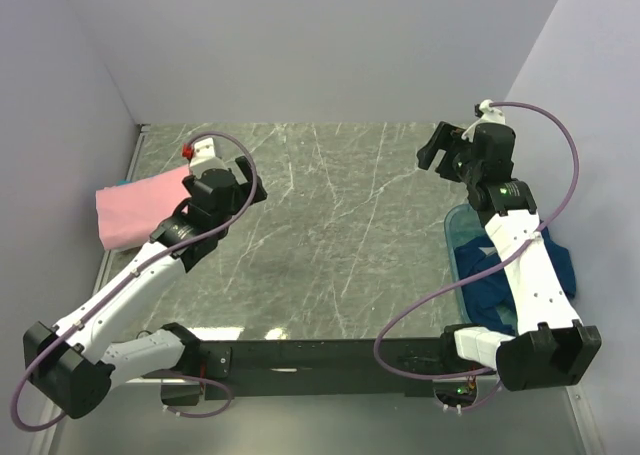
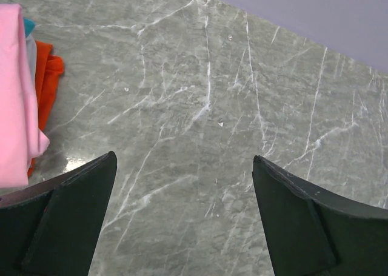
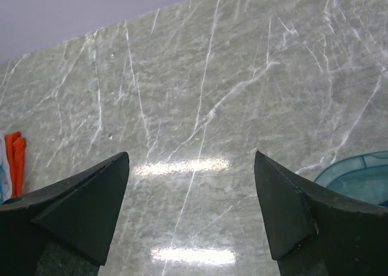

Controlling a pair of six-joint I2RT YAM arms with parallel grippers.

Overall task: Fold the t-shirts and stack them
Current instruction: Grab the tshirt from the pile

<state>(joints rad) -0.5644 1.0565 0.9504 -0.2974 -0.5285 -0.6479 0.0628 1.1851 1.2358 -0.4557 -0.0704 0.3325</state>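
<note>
Left wrist shows pink t-shirt (image 2: 15, 94) lying left of left tool (image 2: 185, 161).

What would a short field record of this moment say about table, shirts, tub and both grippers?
surface: grey marble table
left stack: pink t-shirt on top; orange t-shirt and teal t-shirt edges showing beside it
right side: navy t-shirt, crumpled, at the teal tub, partly hidden by the right arm
left gripper: open, empty, above the table
right gripper: open, empty, above the table
</note>
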